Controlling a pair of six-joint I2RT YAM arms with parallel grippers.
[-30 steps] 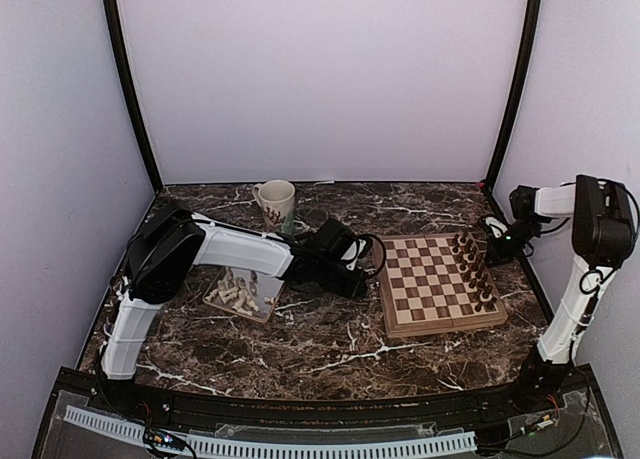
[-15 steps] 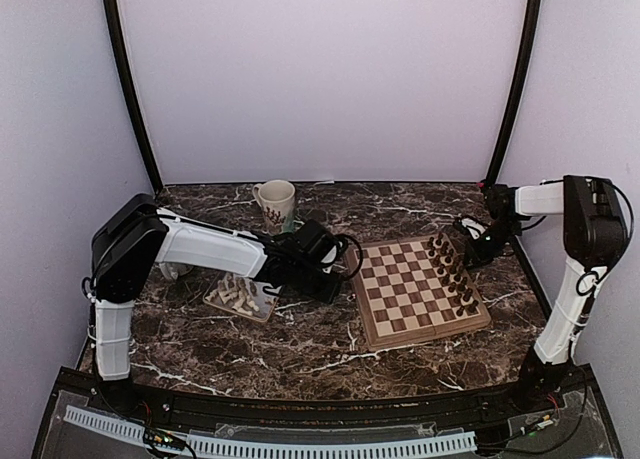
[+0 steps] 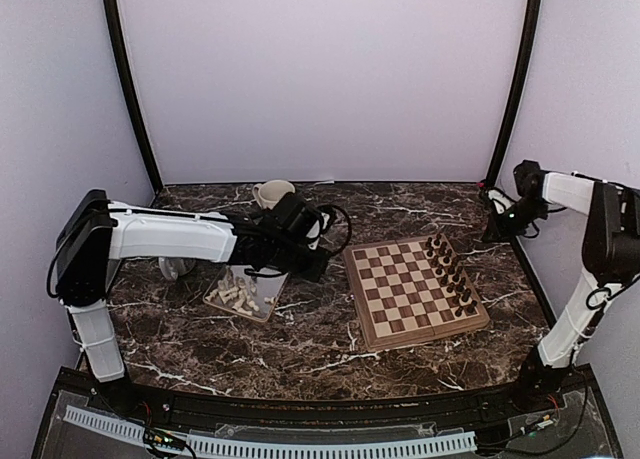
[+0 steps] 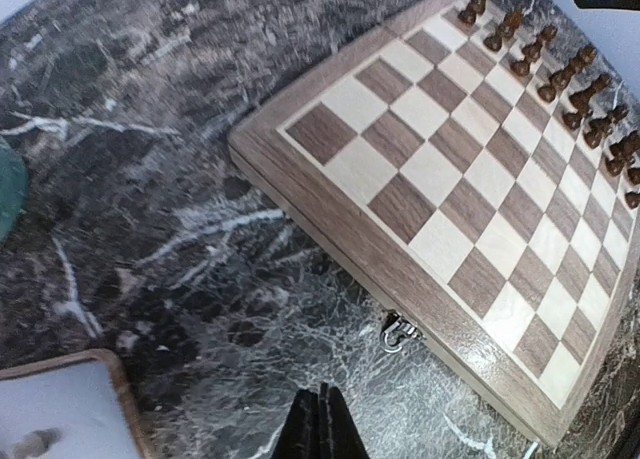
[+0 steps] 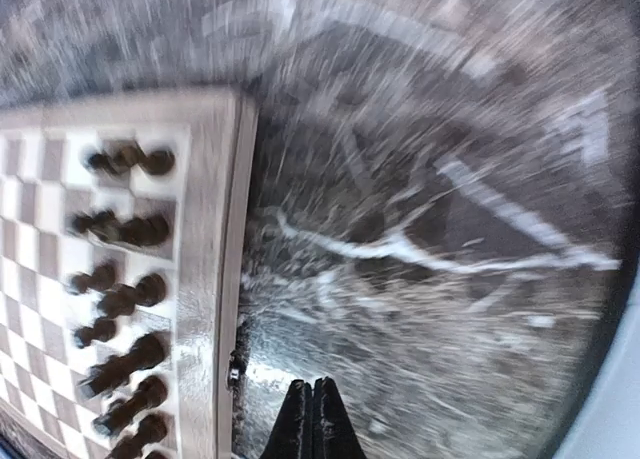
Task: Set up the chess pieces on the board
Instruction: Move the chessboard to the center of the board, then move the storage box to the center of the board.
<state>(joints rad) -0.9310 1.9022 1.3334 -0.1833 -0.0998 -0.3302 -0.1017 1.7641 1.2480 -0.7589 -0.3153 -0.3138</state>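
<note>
Chess pieces [image 3: 237,295], cream, lie heaped in the tray [image 3: 264,316] at 8 o'clock from the left tool [image 4: 322,409], which is pinched closed and empty. The board [image 3: 415,291] sits at that tool's 4 o'clock. The right tool [image 5: 312,404], likewise closed and empty, hangs past the board's 1 o'clock corner. Left arm judged nearer the pieces.

Slid the board [image 3: 410,294] leftward across the counter [image 3: 300,349] and turned it slightly. Pulled the left hand [image 3: 322,269] back leftward, toward the tray side. Withdrew the right hand [image 3: 495,229] from the board's far right corner toward the back corner.
</note>
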